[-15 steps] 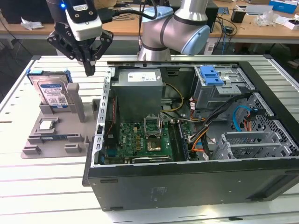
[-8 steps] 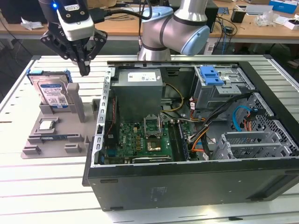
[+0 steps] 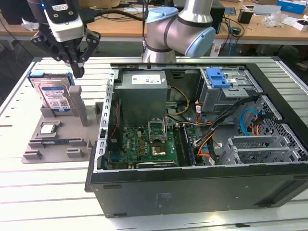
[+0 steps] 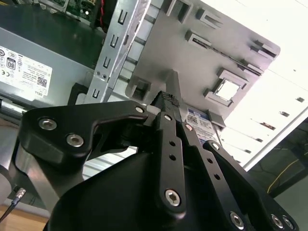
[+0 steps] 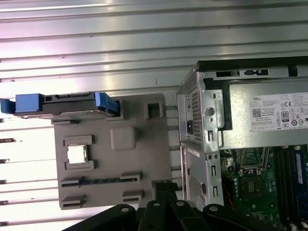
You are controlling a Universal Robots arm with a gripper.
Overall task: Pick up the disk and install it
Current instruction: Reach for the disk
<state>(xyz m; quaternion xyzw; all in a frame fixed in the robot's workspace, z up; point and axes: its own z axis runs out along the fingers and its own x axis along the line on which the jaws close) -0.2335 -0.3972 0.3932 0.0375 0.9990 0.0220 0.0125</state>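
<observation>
The disk (image 3: 53, 94) stands on edge in a slot at the far end of a grey tray (image 3: 55, 147) on the counter (image 3: 43, 197), blue bracket around it and label facing the exterior view. The gripper (image 3: 77, 72) hangs above the tray, just beside the disk on the exterior view's right and apart from it. Its fingers (image 4: 168, 126) are drawn together to a point and hold nothing. A small chip (image 3: 49, 128) lies in the tray nearer the camera, and an open computer case (image 3: 192, 187) sits beside the tray.
</observation>
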